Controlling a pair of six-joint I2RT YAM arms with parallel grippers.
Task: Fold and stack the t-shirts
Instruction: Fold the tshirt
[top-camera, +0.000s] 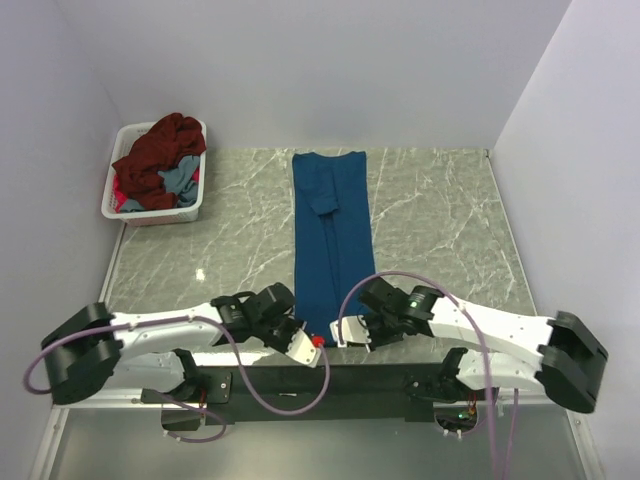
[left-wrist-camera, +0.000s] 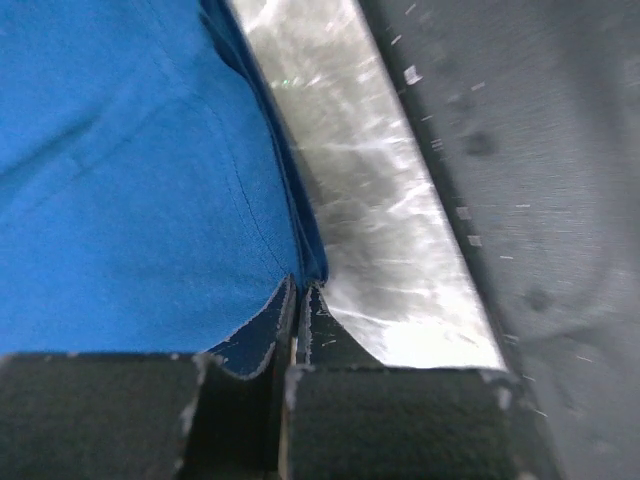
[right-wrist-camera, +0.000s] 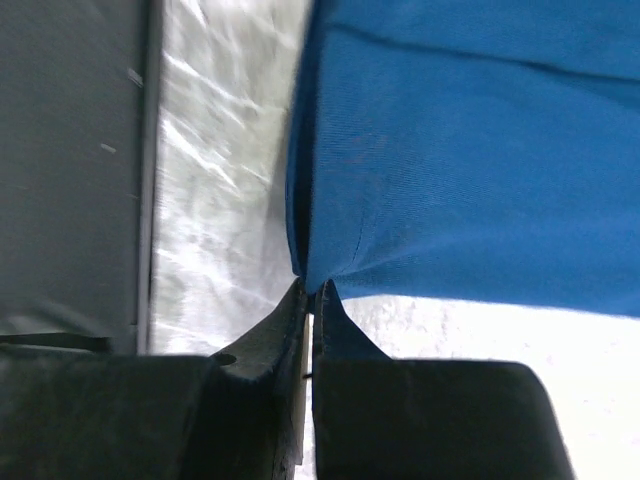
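A deep blue t-shirt (top-camera: 331, 238) lies folded into a long narrow strip down the middle of the marble table. My left gripper (top-camera: 311, 341) is shut on its near left corner, with the cloth (left-wrist-camera: 140, 180) pinched between the jaws at the table's front edge. My right gripper (top-camera: 345, 335) is shut on the near right corner, the blue cloth (right-wrist-camera: 470, 150) gathered at the fingertips. A dark maroon t-shirt (top-camera: 160, 150) and a grey-blue one (top-camera: 178, 178) lie heaped in the basket.
A white plastic basket (top-camera: 118, 207) stands at the far left corner of the table (top-camera: 440, 220). White walls close in the back and both sides. A dark rail (top-camera: 330, 380) runs along the near edge under the arms.
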